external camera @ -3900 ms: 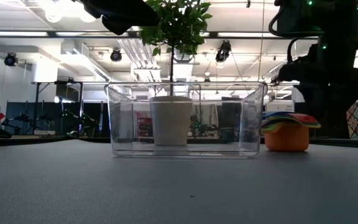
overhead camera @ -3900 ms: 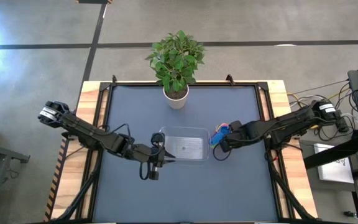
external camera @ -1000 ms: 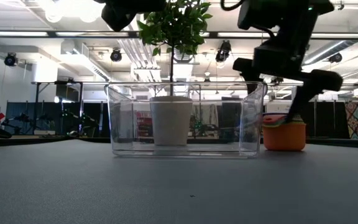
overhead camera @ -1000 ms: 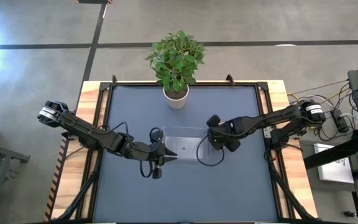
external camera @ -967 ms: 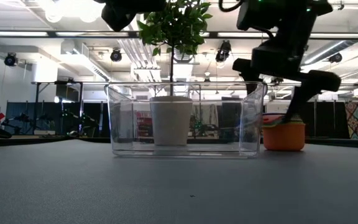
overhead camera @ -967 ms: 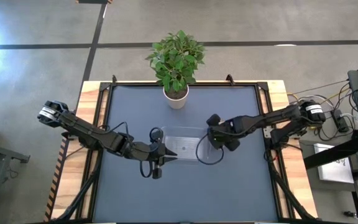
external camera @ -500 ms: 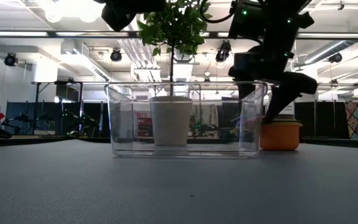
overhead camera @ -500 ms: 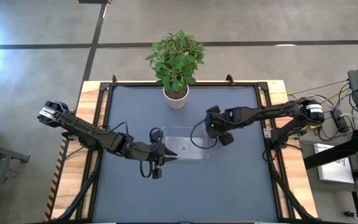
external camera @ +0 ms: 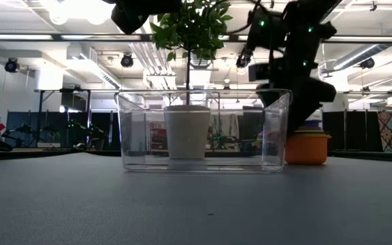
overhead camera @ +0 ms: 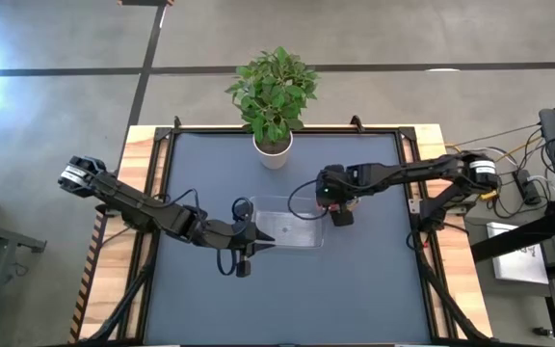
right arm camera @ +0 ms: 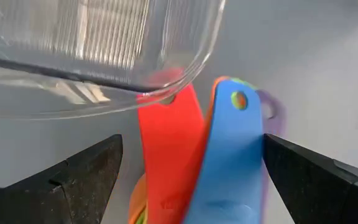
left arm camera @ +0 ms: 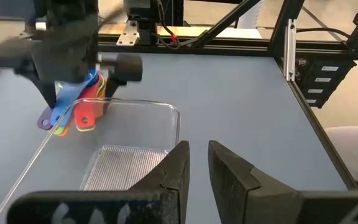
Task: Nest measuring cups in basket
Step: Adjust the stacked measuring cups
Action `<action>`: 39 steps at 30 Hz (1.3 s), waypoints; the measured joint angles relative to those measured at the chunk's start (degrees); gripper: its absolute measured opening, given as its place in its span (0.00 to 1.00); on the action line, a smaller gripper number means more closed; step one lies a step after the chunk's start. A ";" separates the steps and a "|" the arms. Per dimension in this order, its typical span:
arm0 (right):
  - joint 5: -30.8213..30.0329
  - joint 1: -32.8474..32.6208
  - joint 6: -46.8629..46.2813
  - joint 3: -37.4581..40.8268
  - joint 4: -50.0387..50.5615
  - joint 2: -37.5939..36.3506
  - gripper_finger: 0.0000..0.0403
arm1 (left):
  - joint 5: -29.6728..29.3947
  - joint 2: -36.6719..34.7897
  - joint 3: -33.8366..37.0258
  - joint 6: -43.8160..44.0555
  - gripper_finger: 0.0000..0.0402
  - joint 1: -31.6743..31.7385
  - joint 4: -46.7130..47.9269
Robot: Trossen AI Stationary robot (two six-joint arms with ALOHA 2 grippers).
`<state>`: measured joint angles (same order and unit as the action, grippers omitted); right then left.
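Measuring cups [right arm camera: 197, 155], stacked right of the basket [overhead camera: 287, 227], sit between the open right pincer [right arm camera: 188, 180]; left pincer [left arm camera: 197, 163] nearly closed, empty.

Leafy plant [overhead camera: 274, 89] in white pot [overhead camera: 273, 152] — dark table [overhead camera: 200, 164], far edge
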<state>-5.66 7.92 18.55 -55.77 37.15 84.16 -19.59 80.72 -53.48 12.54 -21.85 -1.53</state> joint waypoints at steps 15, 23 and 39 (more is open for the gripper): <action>-4.69 0.00 0.56 -7.72 6.75 9.91 0.92 | 0.76 0.01 0.40 1.04 0.10 -0.07 0.45; -4.87 1.44 -1.45 -9.62 9.25 5.45 0.92 | 0.74 0.01 0.43 0.85 0.10 -0.07 0.46; -4.43 2.21 -8.78 -9.52 19.20 -7.68 0.92 | 0.72 0.01 0.43 0.50 0.10 -0.07 0.75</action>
<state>-10.08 10.13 9.77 -65.29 56.35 76.48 -18.87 80.73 -53.06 13.04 -21.91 -0.78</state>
